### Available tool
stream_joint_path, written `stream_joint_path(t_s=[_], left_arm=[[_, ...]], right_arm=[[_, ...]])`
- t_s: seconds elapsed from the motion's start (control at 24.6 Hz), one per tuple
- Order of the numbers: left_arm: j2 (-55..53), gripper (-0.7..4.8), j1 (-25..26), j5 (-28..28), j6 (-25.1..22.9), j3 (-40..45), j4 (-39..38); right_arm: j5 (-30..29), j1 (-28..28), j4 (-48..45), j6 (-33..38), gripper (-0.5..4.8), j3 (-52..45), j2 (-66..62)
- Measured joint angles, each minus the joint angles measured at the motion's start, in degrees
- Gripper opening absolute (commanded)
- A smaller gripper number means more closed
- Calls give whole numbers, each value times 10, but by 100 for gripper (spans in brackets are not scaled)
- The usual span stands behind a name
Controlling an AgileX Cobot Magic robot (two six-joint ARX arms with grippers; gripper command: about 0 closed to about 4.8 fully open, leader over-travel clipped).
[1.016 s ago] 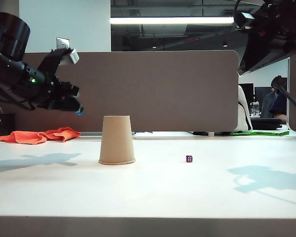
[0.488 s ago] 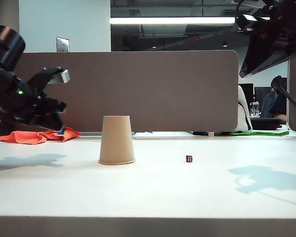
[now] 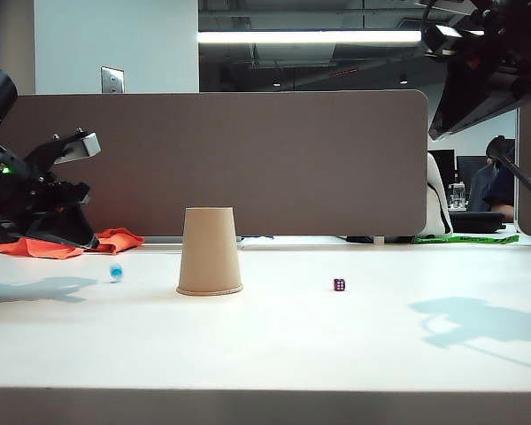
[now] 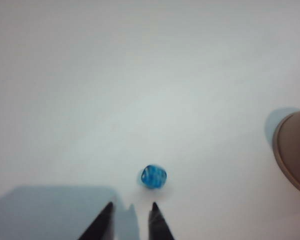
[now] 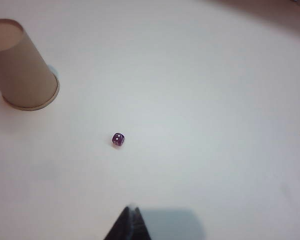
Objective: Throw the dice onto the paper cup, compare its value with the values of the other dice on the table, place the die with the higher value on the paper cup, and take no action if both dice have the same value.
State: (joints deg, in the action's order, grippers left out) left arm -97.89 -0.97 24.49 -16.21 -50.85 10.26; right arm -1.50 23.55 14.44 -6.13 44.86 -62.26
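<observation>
White table (image 3: pixel 354 345) | blue dice (image 4: pixel 153 176) blurred | left end effector (image 4: pixel 131 212) parted | right end effector (image 5: pixel 131 214) closed

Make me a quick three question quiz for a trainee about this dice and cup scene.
1. True or false: the paper cup stands upside down on the table.
2. Which die lies right of the cup in the exterior view: the blue die or the purple die?
3. Is the left hand holding anything?

Key: 1 true. 2 the purple die. 3 no; its fingers are apart and the blue die is beyond them. The right hand hangs shut above the table.
</observation>
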Motion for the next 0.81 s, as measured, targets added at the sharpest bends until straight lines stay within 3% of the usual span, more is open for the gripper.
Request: stream_joint_path(t_s=[0.12,0.28,0.45,0.57,0.81], left_arm=[[0,86,1,0,2,0,0],[4,28,6,5,2,0,-3],[6,-6,6,55,-5,0,-2],[6,-6,6,113,-43,0,1],[6,-6,5,124,-59,0,66]], right_arm=[[0,0,0,0,-1,0,0],[0,0,0,0,-1,0,0],[0,0,0,0,-1,0,0],[0,0,0,0,-1,0,0],[0,0,0,0,-1,0,0]])
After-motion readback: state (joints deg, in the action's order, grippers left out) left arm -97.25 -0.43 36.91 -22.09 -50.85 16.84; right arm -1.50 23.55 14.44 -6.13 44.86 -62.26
